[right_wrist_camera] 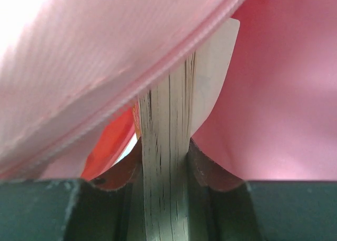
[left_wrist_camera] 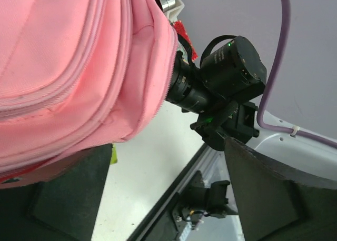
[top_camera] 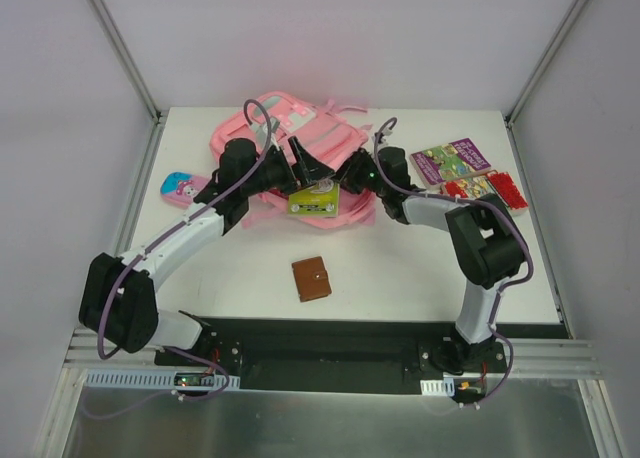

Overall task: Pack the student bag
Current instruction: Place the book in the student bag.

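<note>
The bag [top_camera: 325, 138] is lying at the desk's [top_camera: 400, 268] far middle. The left fingers [left_wrist_camera: 274, 199] are hanging released beside it; the right fingers [right_wrist_camera: 295, 209] are grasping a book [right_wrist_camera: 166, 162] at its opening.

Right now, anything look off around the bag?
The green-covered book in the right gripper juts out of the student bag and looks only partly in. The zipper edge drapes over its pages. The left gripper is open, not holding the bag's mouth. Nothing spilled or damaged.
</note>
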